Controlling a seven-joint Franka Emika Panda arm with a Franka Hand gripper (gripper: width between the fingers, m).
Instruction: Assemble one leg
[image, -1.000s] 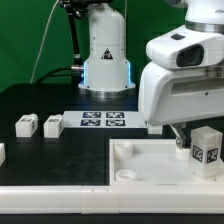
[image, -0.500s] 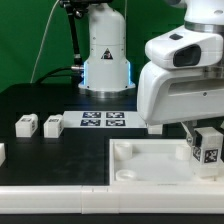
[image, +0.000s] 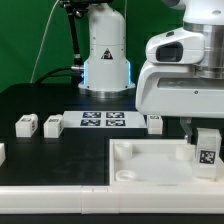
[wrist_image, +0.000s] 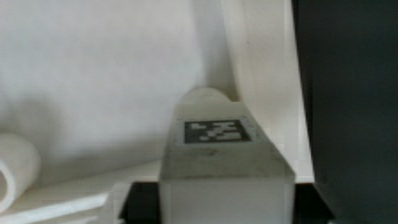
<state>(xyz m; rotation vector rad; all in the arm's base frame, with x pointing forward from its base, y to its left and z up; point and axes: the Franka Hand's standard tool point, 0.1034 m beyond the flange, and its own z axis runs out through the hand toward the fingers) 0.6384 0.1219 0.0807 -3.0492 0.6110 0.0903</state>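
My gripper is shut on a leg, a small white post with a black-and-white tag on its face. I hold it upright over the near right corner of the large white panel, low above it; I cannot tell if it touches. In the wrist view the leg runs away from the dark fingers toward the panel's raised rim. Three other legs lie on the black table: two at the exterior view's left, one behind the panel.
The marker board lies flat on the table behind the panel. The robot base stands at the back in front of a green backdrop. A white piece shows at the exterior view's left edge.
The gripper has turned the leg, uncovering the leg that lies behind the panel.
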